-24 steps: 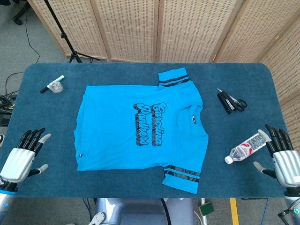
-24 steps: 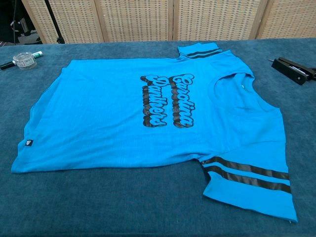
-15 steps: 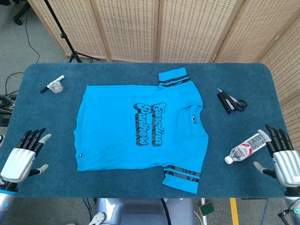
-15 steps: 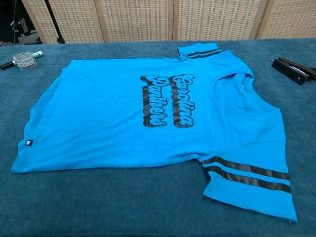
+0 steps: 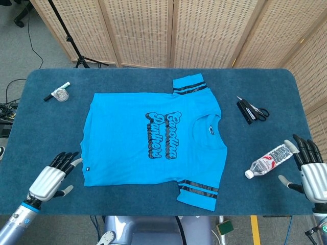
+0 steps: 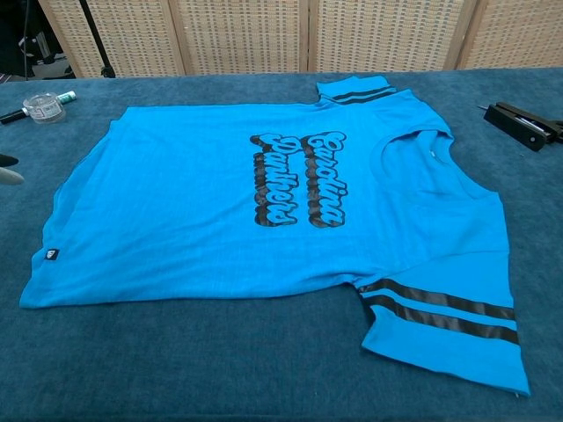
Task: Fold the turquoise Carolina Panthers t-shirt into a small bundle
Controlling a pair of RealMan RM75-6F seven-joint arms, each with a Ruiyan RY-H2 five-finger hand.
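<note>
From the head view, the t-shirt (image 5: 153, 139) is lying flat at the middle of the table (image 5: 153, 76). The left hand (image 5: 51, 177) is hovering at lower left, fingers spread and empty, near the shirt's hem. The right hand (image 5: 310, 171) is waiting at lower right, likewise spread and empty, beside a bottle (image 5: 269, 161)

From the chest view, the shirt is filling the frame's centre, with scissors (image 6: 526, 123) lying at upper right

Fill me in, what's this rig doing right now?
A two-armed robot is set to fold the turquoise t-shirt, which lies flat and unfolded, print up, on the blue table. The left hand, fingers apart and empty, sits just off the shirt's hem corner. The right hand is open at the table's far right by a water bottle. No fold is made yet.
</note>
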